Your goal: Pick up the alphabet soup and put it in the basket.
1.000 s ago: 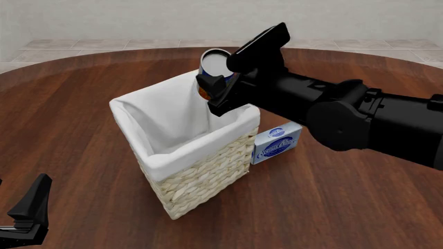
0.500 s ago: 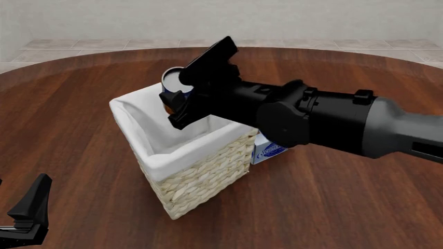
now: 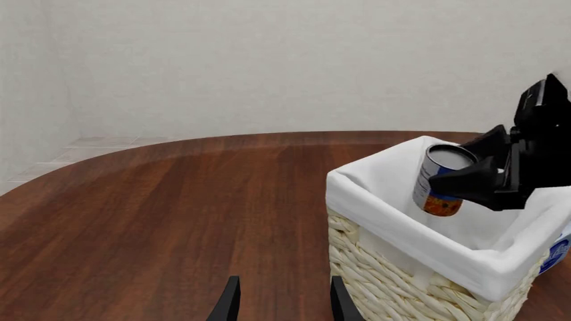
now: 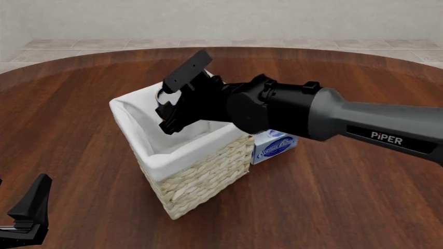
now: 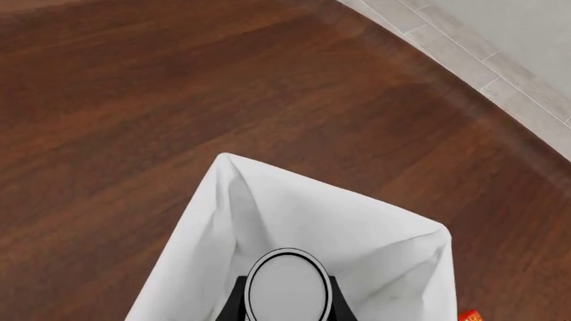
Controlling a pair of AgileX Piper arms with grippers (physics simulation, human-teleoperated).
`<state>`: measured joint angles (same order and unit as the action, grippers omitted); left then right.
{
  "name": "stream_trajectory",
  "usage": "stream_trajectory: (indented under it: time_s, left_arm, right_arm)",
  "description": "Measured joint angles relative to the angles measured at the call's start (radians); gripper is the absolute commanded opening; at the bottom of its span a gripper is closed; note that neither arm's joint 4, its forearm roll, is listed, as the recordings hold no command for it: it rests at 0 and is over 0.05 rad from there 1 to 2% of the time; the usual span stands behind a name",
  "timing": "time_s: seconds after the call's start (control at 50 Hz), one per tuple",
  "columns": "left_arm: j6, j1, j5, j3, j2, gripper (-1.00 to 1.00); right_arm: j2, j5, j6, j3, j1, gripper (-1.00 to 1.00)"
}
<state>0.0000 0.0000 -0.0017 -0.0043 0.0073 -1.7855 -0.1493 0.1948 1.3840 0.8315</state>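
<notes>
The alphabet soup (image 3: 440, 182), a small can with a silvery lid and a blue label with an orange band, hangs slightly tilted over the opening of the basket (image 3: 392, 281) at about rim height. My right gripper (image 3: 471, 172) is shut on it. In the front view the right gripper (image 4: 166, 106) and arm cover nearly all of the can above the wicker basket (image 4: 201, 176). The right wrist view looks straight down on the can's lid (image 5: 287, 284), with the white lining (image 5: 267, 214) around it. My left gripper (image 3: 283, 304) is open and holds nothing, and it sits low at the near left (image 4: 29, 207).
A flat blue-and-white box (image 4: 277, 145) stands against the basket's right side, partly behind my right arm. The dark wooden table (image 4: 332, 207) spreads around the basket. A pale wall and tiled floor lie beyond its far edge.
My right gripper has carried the can leftwards and down, from above the basket's far corner to over its opening. The left gripper has not moved.
</notes>
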Motion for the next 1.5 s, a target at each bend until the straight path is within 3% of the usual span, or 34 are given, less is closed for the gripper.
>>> stream_trajectory:
  time_s: [0.52,0.88,0.9,1.5]
  left_arm:
    - [0.0,0.0,0.0,0.0,0.0,1.0]
    - [0.0,0.0,0.0,0.0,0.0,1.0]
    - [0.0,0.0,0.0,0.0,0.0,1.0]
    - [0.0,0.0,0.0,0.0,0.0,1.0]
  right_arm:
    - [-0.132,-0.138,0.027,0.095,-0.01,-1.0]
    - [-0.179,-0.169,0.042,0.123,-0.026,-1.0]
    - [-0.18,-0.169,0.043,0.124,-0.027,1.0]
    - [-0.168,-0.159,0.029,0.119,-0.041,1.0]
